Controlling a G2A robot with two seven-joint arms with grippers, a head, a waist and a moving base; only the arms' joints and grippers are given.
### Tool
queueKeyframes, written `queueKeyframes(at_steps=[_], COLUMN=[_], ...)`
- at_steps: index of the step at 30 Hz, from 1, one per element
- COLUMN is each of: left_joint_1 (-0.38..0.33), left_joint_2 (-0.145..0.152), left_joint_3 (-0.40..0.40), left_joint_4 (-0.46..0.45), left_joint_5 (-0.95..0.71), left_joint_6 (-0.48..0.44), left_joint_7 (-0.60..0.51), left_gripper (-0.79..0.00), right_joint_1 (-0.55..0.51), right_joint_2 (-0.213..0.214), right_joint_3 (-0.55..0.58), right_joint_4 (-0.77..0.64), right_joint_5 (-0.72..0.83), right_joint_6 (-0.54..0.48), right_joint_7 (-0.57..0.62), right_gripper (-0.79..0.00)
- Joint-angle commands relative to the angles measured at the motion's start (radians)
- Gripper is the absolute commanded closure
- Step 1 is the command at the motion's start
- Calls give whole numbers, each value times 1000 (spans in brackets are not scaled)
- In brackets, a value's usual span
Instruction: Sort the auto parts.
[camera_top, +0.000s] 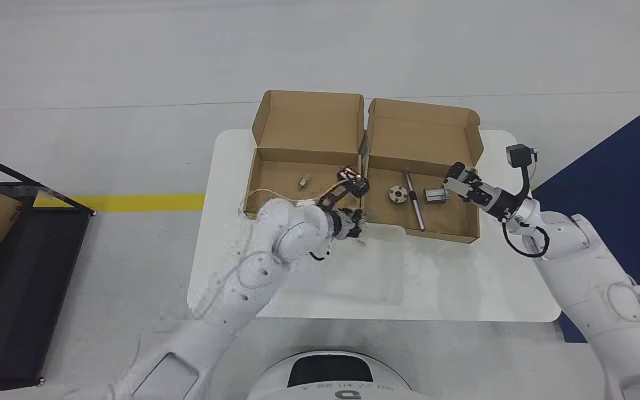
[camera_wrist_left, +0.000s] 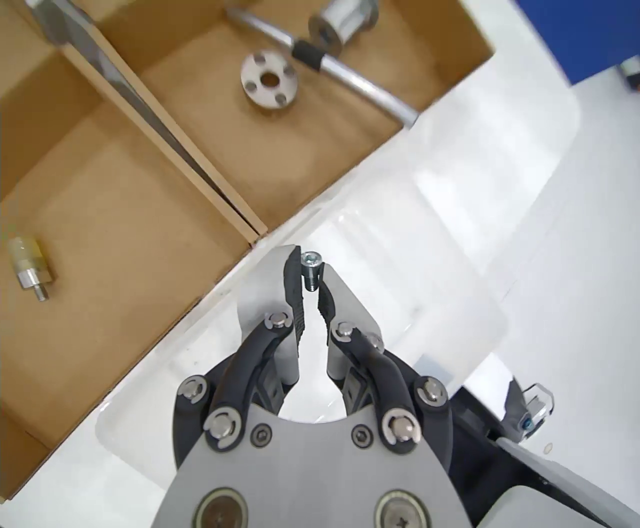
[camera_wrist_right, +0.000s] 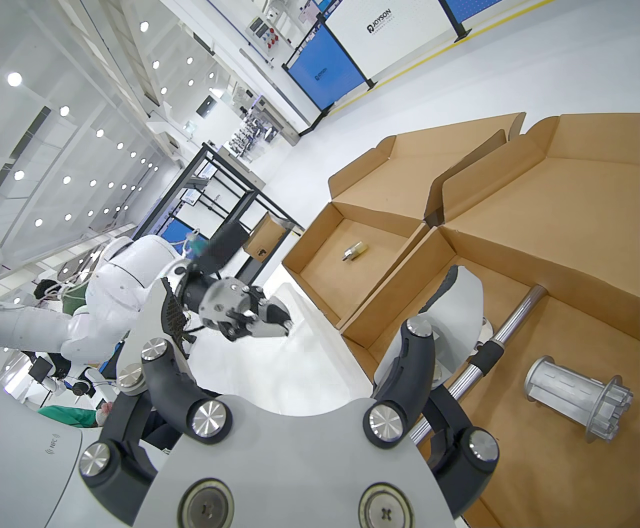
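Observation:
A small silver bolt (camera_wrist_left: 310, 261) is pinched upright at the tips of my left gripper (camera_wrist_left: 311, 282), which hangs over the white table (camera_top: 450, 280) just in front of where the two cardboard boxes meet; the same gripper (camera_top: 354, 225) sits there in the top view. The left box (camera_top: 280, 188) holds one small stud (camera_wrist_left: 30, 267). The right box (camera_top: 452, 228) holds a flange disc (camera_wrist_left: 269, 80), a metal rod (camera_wrist_left: 350, 80) and a ribbed spool (camera_wrist_right: 575, 400). My right gripper (camera_wrist_right: 307, 280) is open and empty above the right box's right side (camera_top: 462, 185).
Both box lids lie folded open at the back. A black rack (camera_top: 30, 270) stands on the floor left of the table, a blue panel (camera_top: 600, 170) to its right. The table's front half holds a clear plastic tray.

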Motion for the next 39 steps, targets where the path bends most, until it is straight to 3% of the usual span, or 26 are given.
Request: queueKeyframes(at_steps=[1, 6, 18, 22, 28, 34, 39], left_joint_1=[49, 102, 102, 74, -54, -164, -228], left_joint_2=[15, 36, 36, 37, 46, 56, 55], left_joint_3=[-83, -190, -190, -197, -318, -401, -346], left_joint_4=[-61, -121, -121, -53, 125, 358, 484], left_joint_5=[-61, -204, -204, -440, -1106, -1586, -1931], left_joint_6=[-39, -73, -73, -106, -33, 126, 336], left_joint_7=[25, 32, 32, -40, -332, -597, -601], left_gripper=[0, 0, 0, 0, 0, 0, 0], right_joint_1=[0, 0, 0, 0, 0, 0, 0], right_joint_2=[0, 0, 0, 0, 0, 0, 0], right_joint_3=[0, 0, 0, 0, 0, 0, 0], right_joint_4=[0, 0, 0, 0, 0, 0, 0], right_joint_5=[0, 0, 0, 0, 0, 0, 0], right_joint_6=[0, 0, 0, 0, 0, 0, 0], right_joint_7=[0, 0, 0, 0, 0, 0, 0], right_gripper=[-785, -785, -785, -785, -785, -785, -785])
